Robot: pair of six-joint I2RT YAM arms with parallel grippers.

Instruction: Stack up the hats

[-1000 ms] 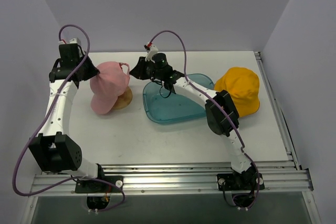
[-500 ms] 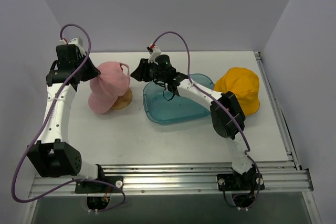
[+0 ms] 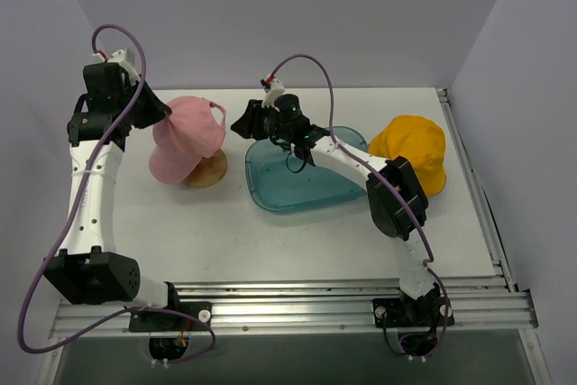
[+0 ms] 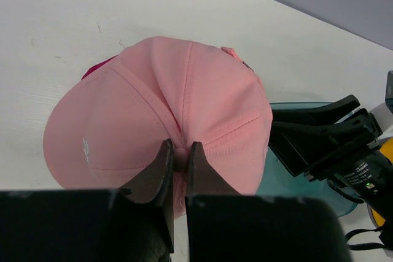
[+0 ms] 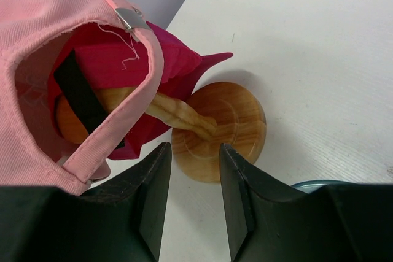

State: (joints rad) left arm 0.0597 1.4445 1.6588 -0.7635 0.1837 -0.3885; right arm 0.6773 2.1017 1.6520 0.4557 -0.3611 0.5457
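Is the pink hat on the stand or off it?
On it: pink hat drapes over the magenta hat on the wooden stand, left fingers pinching its fabric.

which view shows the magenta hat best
The right wrist view: looking under the pale pink hat, it shows the magenta hat on the wooden stand. The left wrist view shows only a magenta sliver at the pink brim; the top view hides it.

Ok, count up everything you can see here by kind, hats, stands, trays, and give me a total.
hats: 3, the pale pink hat, the magenta hat under it, the yellow-orange hat
wooden stand: 1
teal tray: 1
total: 5
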